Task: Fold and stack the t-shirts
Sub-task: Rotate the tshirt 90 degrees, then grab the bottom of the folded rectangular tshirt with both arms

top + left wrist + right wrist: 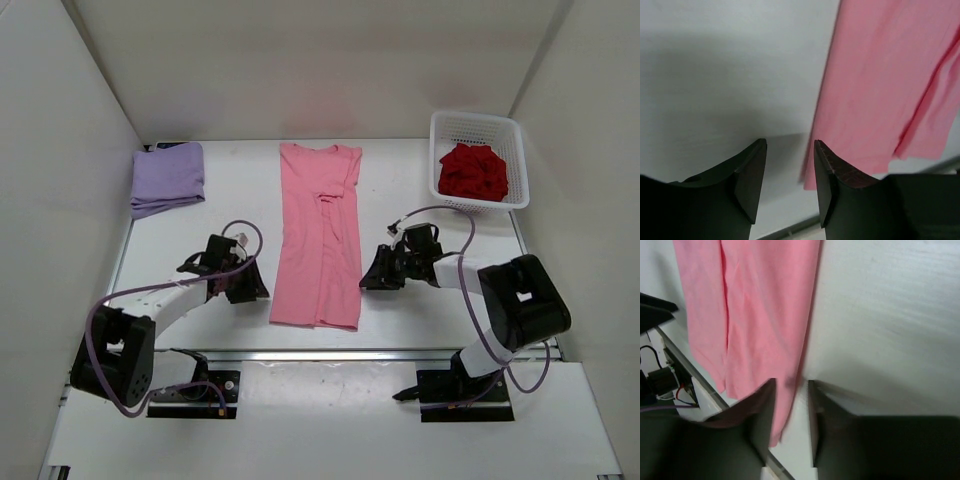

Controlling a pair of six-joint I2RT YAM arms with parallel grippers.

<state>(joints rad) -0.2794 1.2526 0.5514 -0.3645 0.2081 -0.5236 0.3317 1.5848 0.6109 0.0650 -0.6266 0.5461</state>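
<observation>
The pink t-shirt (320, 235) lies flat in the middle of the table, folded into a long narrow strip. The lavender t-shirt (168, 177) lies folded at the far left. The dark red t-shirt (473, 170) is crumpled in the white basket (480, 122). My left gripper (257, 290) is open and low beside the pink shirt's near left edge; in the left wrist view the gripper (790, 143) is empty, with the pink shirt (880, 90) just to its right. My right gripper (367, 280) is open at the shirt's near right edge. In the right wrist view the gripper (791, 382) straddles the edge of the pink shirt (760, 305).
White walls enclose the table on the left, back and right. The table's front edge (330, 353) runs just in front of the shirt's near hem. Purple cables (440, 215) loop off both arms. The left arm's base and wiring (660, 377) show in the right wrist view.
</observation>
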